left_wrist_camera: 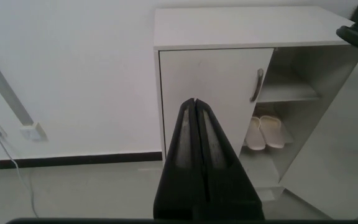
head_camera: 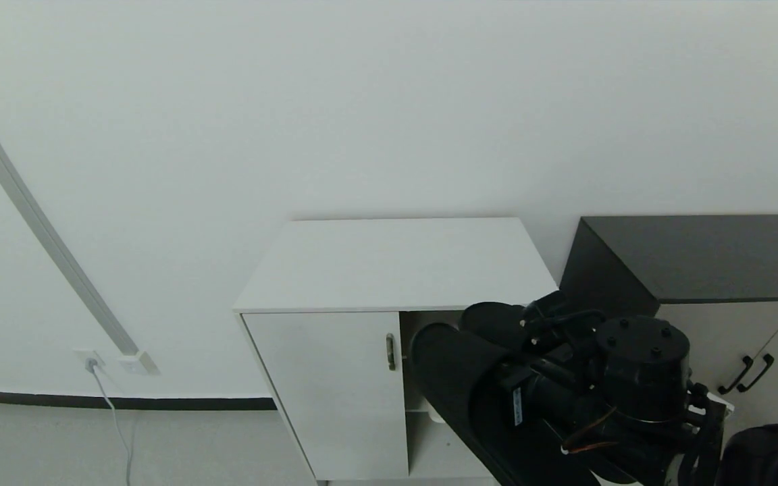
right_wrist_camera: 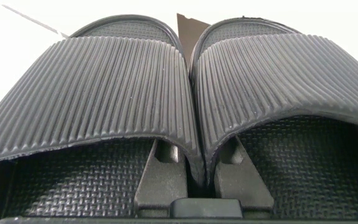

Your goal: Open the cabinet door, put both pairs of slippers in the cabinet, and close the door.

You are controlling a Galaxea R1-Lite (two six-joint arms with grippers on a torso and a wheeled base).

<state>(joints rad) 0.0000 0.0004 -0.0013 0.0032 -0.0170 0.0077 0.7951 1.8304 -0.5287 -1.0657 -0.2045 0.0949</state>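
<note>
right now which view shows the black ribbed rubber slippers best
Right wrist view: the black ribbed rubber slippers lie side by side, close up. Head view shows them by the white cabinet; left wrist view, one tip.

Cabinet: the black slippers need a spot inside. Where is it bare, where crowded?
Bare: the top shelf, under the cabinet top and right of the shut door. Crowded: the shelf below, where white slippers lie beside the door.

Black right arm (head_camera: 551,405) bears a screw-studded cap (head_camera: 642,345), orange cable (head_camera: 588,426)
</note>
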